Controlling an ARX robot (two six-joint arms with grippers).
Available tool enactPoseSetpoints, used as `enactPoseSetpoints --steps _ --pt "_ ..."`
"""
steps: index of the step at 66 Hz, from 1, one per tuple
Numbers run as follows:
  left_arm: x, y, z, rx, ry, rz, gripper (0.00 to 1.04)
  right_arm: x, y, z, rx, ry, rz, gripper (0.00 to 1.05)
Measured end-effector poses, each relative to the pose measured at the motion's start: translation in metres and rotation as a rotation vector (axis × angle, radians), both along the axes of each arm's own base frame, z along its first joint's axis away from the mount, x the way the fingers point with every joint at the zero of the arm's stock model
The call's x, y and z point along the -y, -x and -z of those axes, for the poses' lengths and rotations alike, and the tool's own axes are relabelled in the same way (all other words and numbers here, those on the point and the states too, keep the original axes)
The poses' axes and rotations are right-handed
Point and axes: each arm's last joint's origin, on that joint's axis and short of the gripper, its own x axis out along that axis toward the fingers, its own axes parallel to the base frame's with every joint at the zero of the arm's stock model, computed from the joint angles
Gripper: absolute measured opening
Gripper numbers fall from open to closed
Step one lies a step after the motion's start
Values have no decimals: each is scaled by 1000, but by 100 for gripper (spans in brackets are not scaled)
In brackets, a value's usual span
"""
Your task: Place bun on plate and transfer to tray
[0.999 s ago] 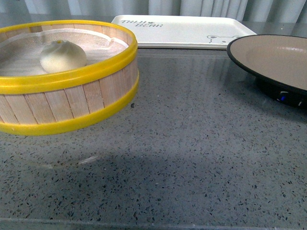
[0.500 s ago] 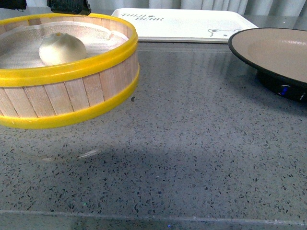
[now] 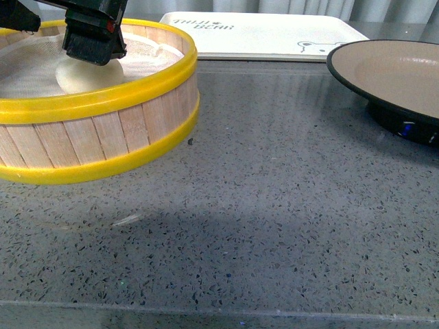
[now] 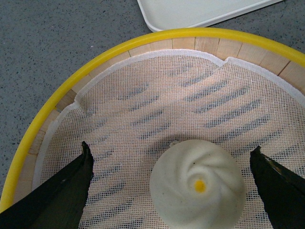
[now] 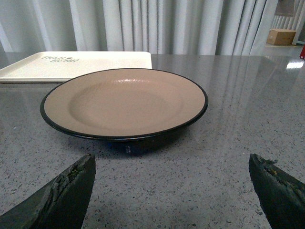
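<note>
Grey speckled counter borders the left wrist view, where the bun sits in the steamer basket between the wide-spread jaws of the left gripper. It looks soft, light and easily dented: hold it gently, low on its flanks. Right wrist view: the right gripper, jaws apart, faces the bare plate. Front view: the left gripper, barely in frame half a second ago, hangs low over the bun.

One bun, one plate, one tray, one steamer basket, one mesh liner.
</note>
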Motion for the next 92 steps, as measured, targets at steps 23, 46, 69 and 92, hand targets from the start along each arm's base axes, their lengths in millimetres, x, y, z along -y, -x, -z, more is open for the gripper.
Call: enactPoseSetpoints --steps 23,46,69,92 --pt "2 0 1 -4 -44 33 37 0 0 0 0 0 0 96" --pt "5 2 1 -15 -45 56 4 0 0 0 0 0 0 96" --pt "5 4 -25 35 -25 66 4 0 0 0 0 0 0 96" --pt "22 -16 -74 146 8 93 4 0 0 0 0 0 0 96"
